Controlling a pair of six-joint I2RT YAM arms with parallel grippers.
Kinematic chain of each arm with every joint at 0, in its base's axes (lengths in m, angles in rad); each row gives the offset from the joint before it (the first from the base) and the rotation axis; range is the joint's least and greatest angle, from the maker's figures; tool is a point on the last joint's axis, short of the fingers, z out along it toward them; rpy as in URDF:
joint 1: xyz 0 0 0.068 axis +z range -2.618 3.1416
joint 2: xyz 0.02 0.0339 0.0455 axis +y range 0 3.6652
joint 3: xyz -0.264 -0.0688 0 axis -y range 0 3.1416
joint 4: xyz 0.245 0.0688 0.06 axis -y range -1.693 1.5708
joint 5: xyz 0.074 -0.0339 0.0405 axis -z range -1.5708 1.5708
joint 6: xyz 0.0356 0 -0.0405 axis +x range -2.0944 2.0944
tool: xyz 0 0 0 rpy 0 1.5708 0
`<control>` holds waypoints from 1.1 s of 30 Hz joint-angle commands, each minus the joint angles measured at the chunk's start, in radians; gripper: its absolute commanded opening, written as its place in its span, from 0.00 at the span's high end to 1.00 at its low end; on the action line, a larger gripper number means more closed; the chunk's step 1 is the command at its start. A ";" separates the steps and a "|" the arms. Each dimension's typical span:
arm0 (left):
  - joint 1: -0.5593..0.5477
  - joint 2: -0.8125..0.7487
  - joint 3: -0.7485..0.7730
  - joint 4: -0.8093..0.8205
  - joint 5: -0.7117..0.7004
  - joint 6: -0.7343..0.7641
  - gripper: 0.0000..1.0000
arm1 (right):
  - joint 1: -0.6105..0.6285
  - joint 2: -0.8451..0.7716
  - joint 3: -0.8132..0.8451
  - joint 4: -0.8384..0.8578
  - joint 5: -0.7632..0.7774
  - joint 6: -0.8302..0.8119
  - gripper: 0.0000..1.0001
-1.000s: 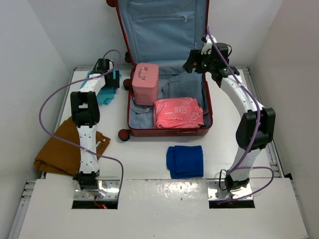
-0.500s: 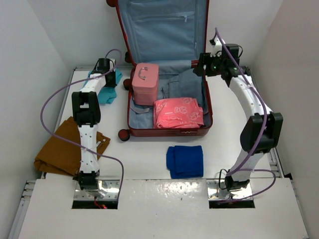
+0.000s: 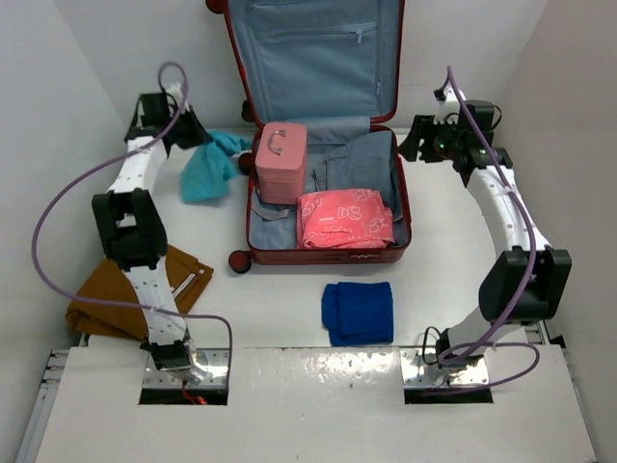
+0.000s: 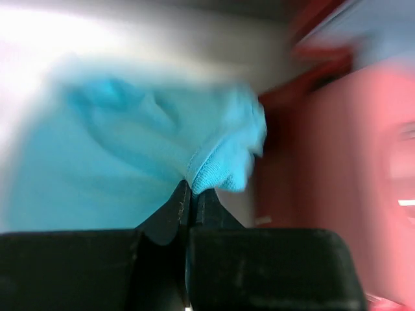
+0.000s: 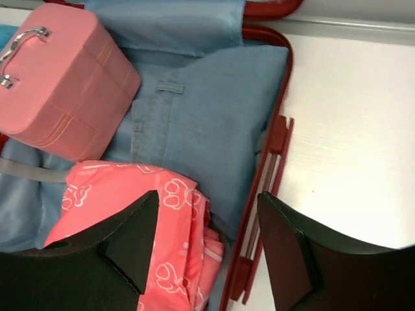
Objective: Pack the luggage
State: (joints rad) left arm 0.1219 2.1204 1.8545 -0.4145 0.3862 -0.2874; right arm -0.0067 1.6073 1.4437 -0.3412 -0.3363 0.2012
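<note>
The luggage [image 3: 397,207] lies open at the back centre, dark red, its blue-grey lined lid upright. Inside are a pink box-like case [image 3: 281,161], folded jeans [image 3: 364,162] and a pink patterned pack [image 3: 345,218]. My left gripper [image 3: 193,135] is shut on a corner of a teal cloth [image 3: 212,164], which hangs just left of the luggage. In the left wrist view the jaws [image 4: 190,191] pinch the cloth's hem [image 4: 220,170]. My right gripper [image 3: 416,140] stands open and empty over the luggage's right rim [image 5: 269,168], above the jeans [image 5: 207,110] and pink pack [image 5: 130,201].
A folded dark blue cloth [image 3: 358,312] lies on the table in front of the luggage. A brown garment [image 3: 125,289] is heaped at the front left. White walls close in the table on both sides and at the back.
My left gripper has shut on the teal cloth and swung back and up, lifting and dragging it. My right arm has drawn back to the right, out over the luggage's rim.
</note>
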 commanded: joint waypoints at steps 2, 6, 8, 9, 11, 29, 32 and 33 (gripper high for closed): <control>-0.010 -0.237 0.012 0.226 0.135 -0.163 1.00 | -0.052 -0.079 -0.049 0.027 -0.027 -0.009 0.38; -0.060 -0.297 0.038 0.301 0.117 -0.216 1.00 | -0.079 -0.133 -0.094 0.027 -0.033 -0.011 0.38; -0.097 -0.297 0.080 0.301 0.105 -0.216 1.00 | -0.091 -0.152 -0.111 0.027 -0.035 -0.009 0.38; -0.134 -0.297 0.124 0.301 0.105 -0.216 1.00 | -0.104 -0.167 -0.127 0.027 -0.035 -0.008 0.38; -0.174 -0.286 0.161 0.312 0.105 -0.226 1.00 | -0.110 -0.187 -0.137 0.025 -0.035 -0.022 0.38; -0.539 -0.073 0.274 0.431 0.105 -0.210 1.00 | -0.202 -0.428 -0.290 -0.042 -0.004 -0.049 0.38; -0.551 0.013 0.330 0.443 0.096 -0.219 1.00 | -0.202 -0.443 -0.307 -0.047 0.005 -0.046 0.38; -0.561 0.032 0.330 0.454 0.086 -0.219 1.00 | -0.203 -0.449 -0.309 -0.048 0.009 -0.049 0.38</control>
State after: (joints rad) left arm -0.4248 2.1155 2.1239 -0.0658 0.4797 -0.4881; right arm -0.2073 1.1858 1.1477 -0.3912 -0.3435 0.1604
